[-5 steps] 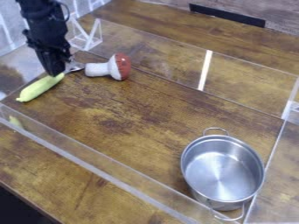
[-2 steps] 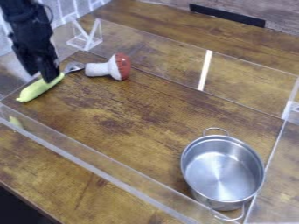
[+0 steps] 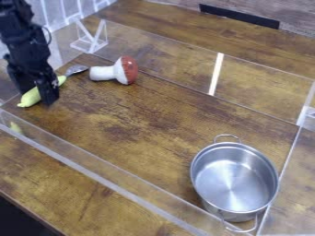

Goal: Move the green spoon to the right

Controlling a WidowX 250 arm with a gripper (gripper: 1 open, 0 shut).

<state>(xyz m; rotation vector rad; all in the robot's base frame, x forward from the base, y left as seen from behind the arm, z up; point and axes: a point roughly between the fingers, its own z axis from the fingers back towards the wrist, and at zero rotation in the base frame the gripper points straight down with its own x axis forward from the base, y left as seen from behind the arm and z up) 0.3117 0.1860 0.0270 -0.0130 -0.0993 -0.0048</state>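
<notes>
Gripper (image 3: pixel 33 85) at left edge of frame, pointing down, jaws spread apart w/ the green spoon (image 3: pixel 37 93) lying between them on the table (image 3: pixel 135 120). Silver end points toward mushroom (image 3: pixel 117 69), just to the right. Steel pot (image 3: pixel 234 178) lower right, well apart.

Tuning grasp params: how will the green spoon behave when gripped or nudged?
The green spoon looks rigid, so it probably won't flex. Its thick rounded handle may roll if nudged sideways on the smooth wood table. It looks small, likely light; open gripper sits over it.
</notes>
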